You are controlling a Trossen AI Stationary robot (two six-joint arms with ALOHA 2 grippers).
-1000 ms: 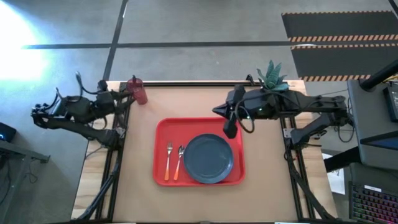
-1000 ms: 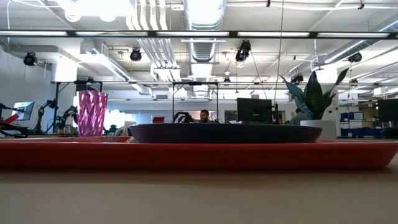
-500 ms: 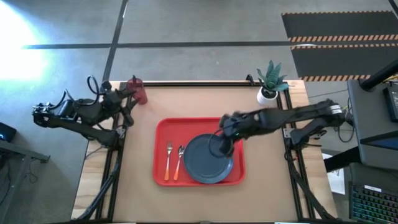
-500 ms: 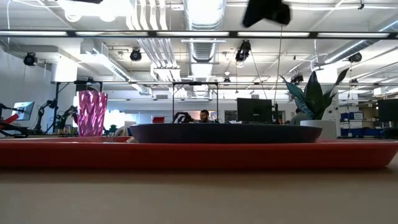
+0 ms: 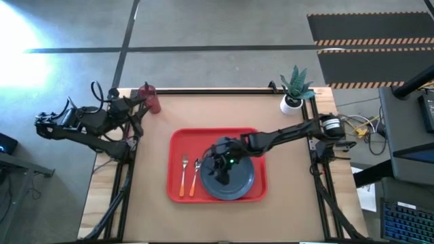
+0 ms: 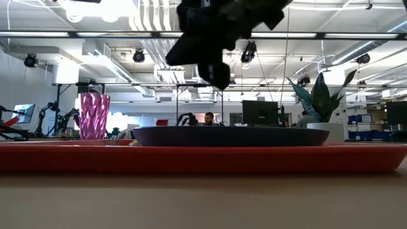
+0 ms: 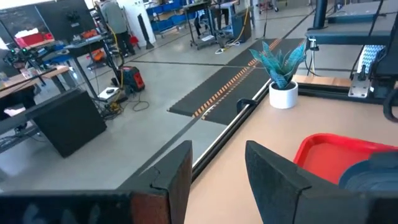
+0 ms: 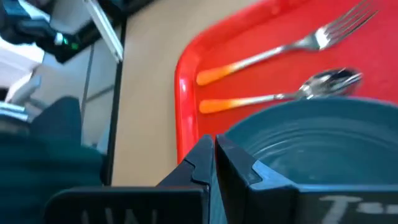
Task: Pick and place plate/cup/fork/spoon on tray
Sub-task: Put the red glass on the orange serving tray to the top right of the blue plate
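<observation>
On the red tray [image 5: 178, 142] lie one blue-grey plate [image 5: 239, 183], one fork [image 5: 183, 175] and one spoon [image 5: 195, 176], side by side. The right gripper [image 5: 215, 163] hangs over the plate, fingers pressed together. Farther off, one red cup [image 5: 150, 99] stands just beside the spread-fingered left gripper [image 5: 137, 103]; one potted plant [image 5: 294, 87] marks the brown table's [image 5: 285, 210] far corner, the workshop beyond.

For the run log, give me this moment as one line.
right gripper: shut, above plate | plate, fork, spoon: on tray | cup: off tray | left gripper: open, idle
</observation>
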